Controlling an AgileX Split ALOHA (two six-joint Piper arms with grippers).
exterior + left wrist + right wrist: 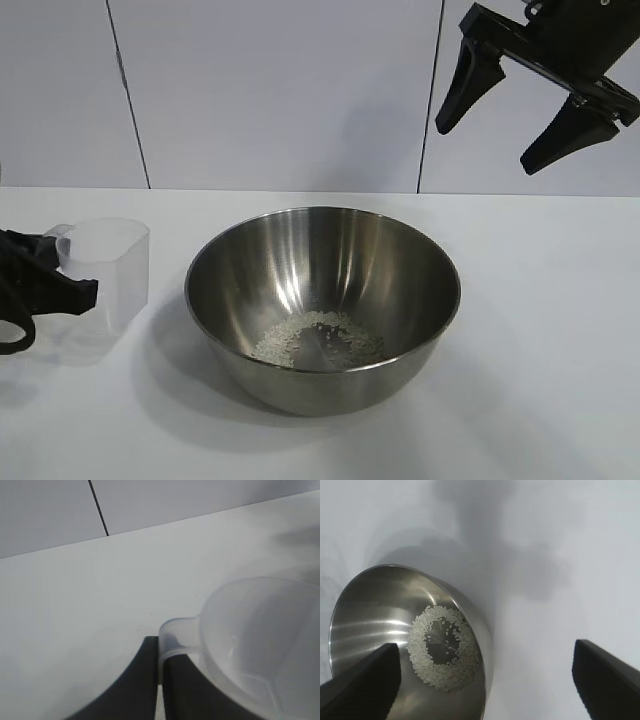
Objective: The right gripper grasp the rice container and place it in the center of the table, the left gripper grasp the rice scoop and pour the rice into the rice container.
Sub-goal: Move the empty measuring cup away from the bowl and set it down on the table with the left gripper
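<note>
The white surface (560,400) carries everything here, and nothing on it bears a brand, label or any writing I can read.

Next in size is the rice container (322,300), a wide stainless-steel mixing bowl standing upright near the middle of the surface — where the task wants it, I judge, so that both my arms can reach it. The rice (318,340) lies in its bottom as a thin pale ring of grains, not a heap; in the right wrist view the ring has a bare patch of steel at its centre. That suggests to me the pour is done.

My right gripper (520,105) hangs high above the bowl's far right side, well clear of it, its two tapered fingers spread wide and holding nothing. I take it as parked out of the way, having no more to do with the bowl.

My left gripper (50,290) sits low at the left edge, fingers shut tight on the handle tab of the rice scoop (105,275). The scoop — a frosted plastic measuring cup — stands upright just beside the bowl, not touching it, and looks empty. Whether its base rests on the surface I cannot quite tell; it seems about down, which fits setting it aside.
</note>
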